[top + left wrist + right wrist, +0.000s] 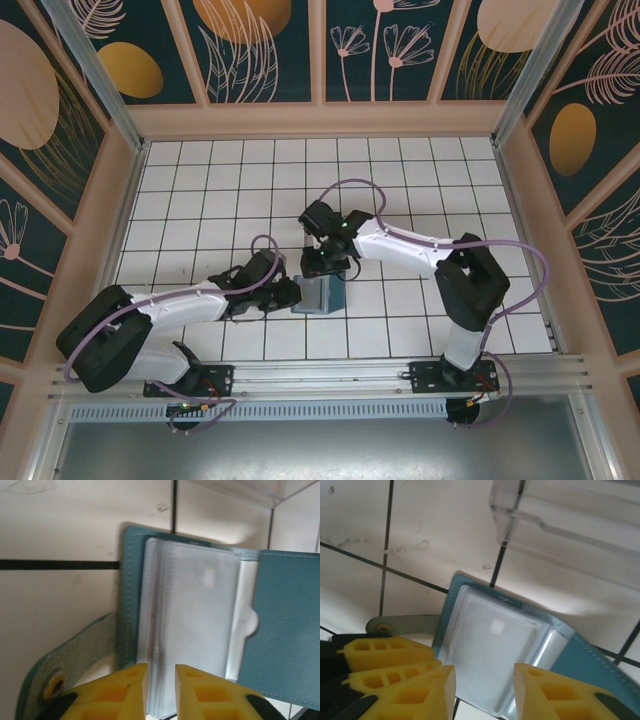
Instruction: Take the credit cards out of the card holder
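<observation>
The teal card holder point(322, 297) lies open on the white tiles between the two arms. Its stack of cloudy clear sleeves point(200, 620) faces up, and its snap strap point(75, 655) sticks out to one side. A small white square shows through the top sleeve point(490, 650); I cannot tell the credit cards apart from the sleeves. My left gripper point(161, 667) stands at the sleeves' near edge, its yellow fingers a narrow gap apart with the sleeve edges in that gap. My right gripper point(485, 672) hovers open above the sleeves, nothing between its fingers.
A clear plastic box point(570, 520) stands on the tiles just beyond the card holder point(580, 665). The left gripper's fingers point(385, 652) sit close beside the right gripper. Patterned walls enclose the table point(200, 180).
</observation>
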Available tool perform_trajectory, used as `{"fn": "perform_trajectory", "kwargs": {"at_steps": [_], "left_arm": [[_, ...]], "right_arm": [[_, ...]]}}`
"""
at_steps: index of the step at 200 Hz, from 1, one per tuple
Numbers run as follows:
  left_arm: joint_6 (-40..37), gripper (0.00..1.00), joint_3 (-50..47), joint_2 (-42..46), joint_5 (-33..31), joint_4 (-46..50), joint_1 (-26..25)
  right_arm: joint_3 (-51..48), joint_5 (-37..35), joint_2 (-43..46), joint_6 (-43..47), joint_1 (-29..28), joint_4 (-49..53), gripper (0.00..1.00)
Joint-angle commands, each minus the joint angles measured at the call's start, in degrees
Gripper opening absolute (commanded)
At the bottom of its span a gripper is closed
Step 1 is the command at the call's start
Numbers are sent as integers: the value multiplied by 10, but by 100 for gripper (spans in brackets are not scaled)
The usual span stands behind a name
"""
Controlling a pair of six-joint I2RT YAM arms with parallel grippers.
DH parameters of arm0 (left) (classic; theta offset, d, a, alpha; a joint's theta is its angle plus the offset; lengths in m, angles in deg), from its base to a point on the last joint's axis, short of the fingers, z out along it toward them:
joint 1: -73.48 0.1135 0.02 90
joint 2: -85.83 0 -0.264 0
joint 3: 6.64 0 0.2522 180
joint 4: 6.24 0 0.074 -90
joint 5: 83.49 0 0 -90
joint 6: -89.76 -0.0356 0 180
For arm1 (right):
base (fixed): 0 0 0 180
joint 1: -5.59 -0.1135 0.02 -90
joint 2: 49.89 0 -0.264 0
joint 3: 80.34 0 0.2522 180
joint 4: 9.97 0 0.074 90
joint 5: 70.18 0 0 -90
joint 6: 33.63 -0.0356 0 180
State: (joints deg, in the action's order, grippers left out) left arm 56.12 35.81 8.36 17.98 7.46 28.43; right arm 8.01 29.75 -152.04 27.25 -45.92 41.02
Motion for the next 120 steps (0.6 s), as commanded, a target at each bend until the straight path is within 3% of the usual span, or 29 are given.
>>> {"fn": "perform_trajectory", "kwargs": {"at_steps": [1,70,100,120], "left_arm": [[13,24,-9,20,-23,3,1],[19,18,-18,8,-46,27,3],[18,18,-22,0,-46,26,2],[17,18,-22,-4,-43,26,3]], "right_arm": [[6,-21,-18,-22,-10,-7,37],[39,-82,-75,-22,-40,38,40],[64,-93,-100,-18,-54,49,52],[84,-118,-120,-15,-65,69,55]]}}
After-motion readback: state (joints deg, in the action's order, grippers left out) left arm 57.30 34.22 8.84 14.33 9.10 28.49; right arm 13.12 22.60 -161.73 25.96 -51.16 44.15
